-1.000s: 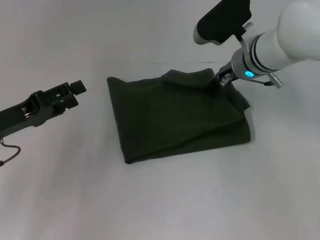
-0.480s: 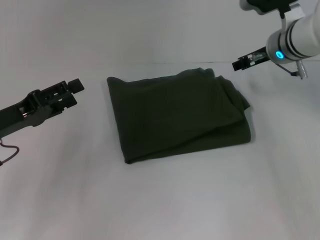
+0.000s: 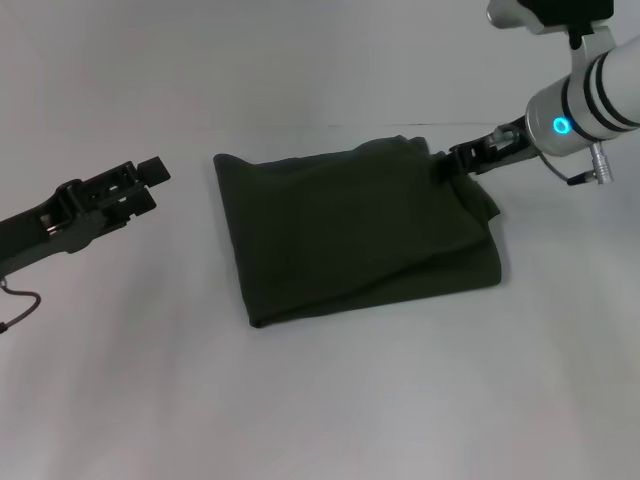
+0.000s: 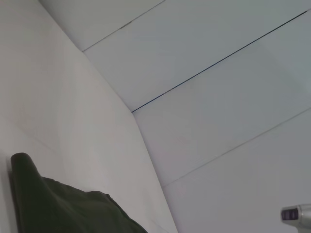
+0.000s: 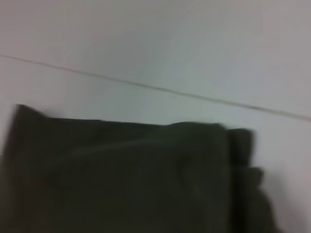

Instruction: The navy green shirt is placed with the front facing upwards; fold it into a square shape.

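Right claw (image 3: 447,160) returned — touching shirt (image 3: 350,230).

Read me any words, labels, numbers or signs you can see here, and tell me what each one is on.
None can be read.
The navy green shirt lies folded on the table with only plain dark cloth showing: no lettering, no label.
The right gripper, at the shirt's far right corner, shows a glowing blue dot on its wrist, not a text.
The left gripper, parked off to the shirt's left, bears no marking that can be made out.
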Robot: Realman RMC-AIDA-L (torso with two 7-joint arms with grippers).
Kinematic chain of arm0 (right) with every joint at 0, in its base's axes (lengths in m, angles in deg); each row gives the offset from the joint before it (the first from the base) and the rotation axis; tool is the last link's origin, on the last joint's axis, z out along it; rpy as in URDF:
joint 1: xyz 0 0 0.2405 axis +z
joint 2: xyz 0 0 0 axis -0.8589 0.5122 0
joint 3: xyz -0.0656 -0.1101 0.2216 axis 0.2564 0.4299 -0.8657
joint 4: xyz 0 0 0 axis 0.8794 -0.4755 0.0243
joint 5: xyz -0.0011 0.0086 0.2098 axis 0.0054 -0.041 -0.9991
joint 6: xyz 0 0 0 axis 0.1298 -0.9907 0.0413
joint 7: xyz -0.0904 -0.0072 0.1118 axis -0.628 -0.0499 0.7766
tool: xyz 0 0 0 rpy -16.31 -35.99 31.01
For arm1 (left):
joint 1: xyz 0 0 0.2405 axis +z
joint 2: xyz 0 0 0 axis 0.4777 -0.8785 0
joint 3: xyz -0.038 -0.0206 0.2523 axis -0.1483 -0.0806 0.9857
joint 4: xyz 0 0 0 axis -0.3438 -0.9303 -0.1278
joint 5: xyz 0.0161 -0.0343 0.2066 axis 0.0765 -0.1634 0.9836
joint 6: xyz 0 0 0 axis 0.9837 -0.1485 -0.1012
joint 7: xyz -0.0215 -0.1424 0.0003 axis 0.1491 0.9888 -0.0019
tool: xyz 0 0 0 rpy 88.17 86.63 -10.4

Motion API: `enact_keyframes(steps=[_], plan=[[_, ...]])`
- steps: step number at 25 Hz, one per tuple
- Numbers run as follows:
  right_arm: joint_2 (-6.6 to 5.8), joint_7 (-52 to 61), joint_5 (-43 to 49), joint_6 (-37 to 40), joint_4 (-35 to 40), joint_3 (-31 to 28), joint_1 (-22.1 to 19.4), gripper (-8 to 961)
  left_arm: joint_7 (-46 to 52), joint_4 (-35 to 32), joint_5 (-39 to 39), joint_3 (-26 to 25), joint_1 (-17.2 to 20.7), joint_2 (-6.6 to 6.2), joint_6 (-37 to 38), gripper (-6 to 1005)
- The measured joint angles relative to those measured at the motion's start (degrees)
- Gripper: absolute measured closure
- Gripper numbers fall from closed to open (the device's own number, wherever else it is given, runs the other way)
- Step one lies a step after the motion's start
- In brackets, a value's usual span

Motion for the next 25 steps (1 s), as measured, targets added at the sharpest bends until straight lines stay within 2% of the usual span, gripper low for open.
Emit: enact_keyframes(steps=[4, 9, 18, 25], plan=[[-0.61, -2.97, -5.56, 2.05, -1.0, -2.44, -1.64, 289, -0.2, 0.03, -0.08, 0.07, 0.0, 0.04, 0.16, 234], [-0.91, -4.25, -8.93, -0.07, -4.72, -2.72, -2.94, 295, -0.76, 0.3, -0.1, 0.33, -0.03, 0.02, 0.11, 234], [0.15, -4.28, -9.29, -5.59, -7.58, -2.73, -2.8, 306, -1.44, 1.46, -0.1, 0.44, -0.46, -0.01, -0.2, 234], [0.52, -4.31, -9.44, -5.61, -7.6, -2.73, -2.67, 315, -1.53, 1.54, -0.08, 0.3, -0.45, -0.01, -0.29, 234]])
